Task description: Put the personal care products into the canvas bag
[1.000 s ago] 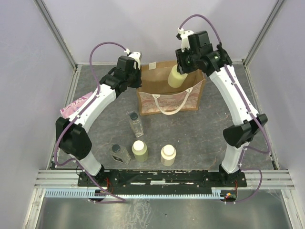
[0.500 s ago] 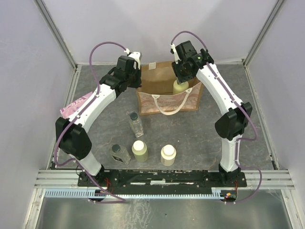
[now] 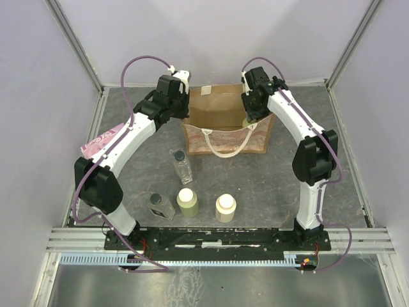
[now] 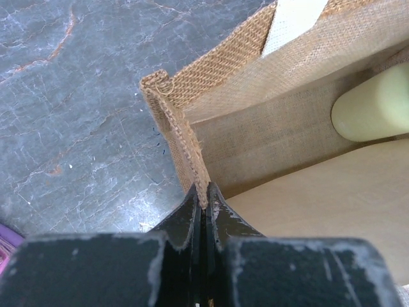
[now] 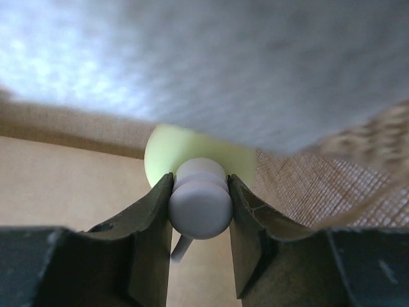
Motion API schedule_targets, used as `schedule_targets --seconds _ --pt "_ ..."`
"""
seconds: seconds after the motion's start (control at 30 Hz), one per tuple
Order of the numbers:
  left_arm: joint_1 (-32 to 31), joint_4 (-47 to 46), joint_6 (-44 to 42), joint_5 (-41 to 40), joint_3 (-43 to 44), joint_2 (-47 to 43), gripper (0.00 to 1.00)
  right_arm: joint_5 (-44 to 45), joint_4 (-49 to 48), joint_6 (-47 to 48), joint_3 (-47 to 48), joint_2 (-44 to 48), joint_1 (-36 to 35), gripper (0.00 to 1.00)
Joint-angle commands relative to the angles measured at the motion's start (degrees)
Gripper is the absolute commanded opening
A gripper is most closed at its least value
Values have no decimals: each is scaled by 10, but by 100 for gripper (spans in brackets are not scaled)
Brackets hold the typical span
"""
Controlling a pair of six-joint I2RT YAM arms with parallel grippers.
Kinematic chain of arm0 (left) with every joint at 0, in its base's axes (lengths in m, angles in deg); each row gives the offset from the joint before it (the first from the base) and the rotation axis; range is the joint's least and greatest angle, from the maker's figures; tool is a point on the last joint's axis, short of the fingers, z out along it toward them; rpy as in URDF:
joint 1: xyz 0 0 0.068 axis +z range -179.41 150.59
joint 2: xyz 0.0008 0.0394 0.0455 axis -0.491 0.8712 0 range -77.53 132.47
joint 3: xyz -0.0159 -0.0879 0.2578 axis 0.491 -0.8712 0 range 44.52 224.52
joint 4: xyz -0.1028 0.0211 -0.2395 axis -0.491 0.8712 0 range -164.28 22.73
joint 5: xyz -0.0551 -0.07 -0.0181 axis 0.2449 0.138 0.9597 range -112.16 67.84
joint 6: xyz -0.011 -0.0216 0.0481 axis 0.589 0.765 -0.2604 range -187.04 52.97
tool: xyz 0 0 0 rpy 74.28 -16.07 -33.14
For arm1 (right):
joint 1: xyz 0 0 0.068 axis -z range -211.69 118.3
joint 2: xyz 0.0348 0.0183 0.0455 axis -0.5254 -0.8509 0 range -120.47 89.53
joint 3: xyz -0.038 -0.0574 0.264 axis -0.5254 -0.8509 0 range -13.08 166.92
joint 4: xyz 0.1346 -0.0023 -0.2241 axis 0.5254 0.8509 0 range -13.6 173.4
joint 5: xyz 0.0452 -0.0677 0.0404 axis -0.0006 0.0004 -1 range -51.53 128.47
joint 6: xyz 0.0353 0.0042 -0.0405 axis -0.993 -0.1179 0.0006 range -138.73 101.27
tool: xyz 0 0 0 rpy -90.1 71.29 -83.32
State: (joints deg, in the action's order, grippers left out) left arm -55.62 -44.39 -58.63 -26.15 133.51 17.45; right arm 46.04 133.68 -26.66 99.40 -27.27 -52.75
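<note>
Pump bottle (image 5: 192, 146), top pinched in right pincer (image 5: 200, 187), inside canvas bag (image 5: 300, 185)

The right gripper (image 5: 200, 181) is lower, taking the pump bottle (image 5: 192, 148) from above the bag (image 3: 214, 102) down inside its right end.

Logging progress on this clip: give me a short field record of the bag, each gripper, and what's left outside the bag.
bag: upright, open, far side of table
left gripper: jaws shut on bag's rim corner
right gripper: jaws shut on pump bottle top, bottle inside bag
outside bag: two clear bottles, two yellow bottles
packet: table's left edge
</note>
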Motion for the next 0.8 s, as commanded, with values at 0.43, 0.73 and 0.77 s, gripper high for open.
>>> schedule_targets --seconds 0.43,0.73,0.77 --pt "3 -12 -30 10 16 -4 3 13 -37 -15 -42 70 22 56" --pt "4 -14 -42 16 26 11 3 -6 76 -18 108 98 20 74" --pt "5 -16 -43 17 26 14 3 -9 79 -17 112 109 19 74"
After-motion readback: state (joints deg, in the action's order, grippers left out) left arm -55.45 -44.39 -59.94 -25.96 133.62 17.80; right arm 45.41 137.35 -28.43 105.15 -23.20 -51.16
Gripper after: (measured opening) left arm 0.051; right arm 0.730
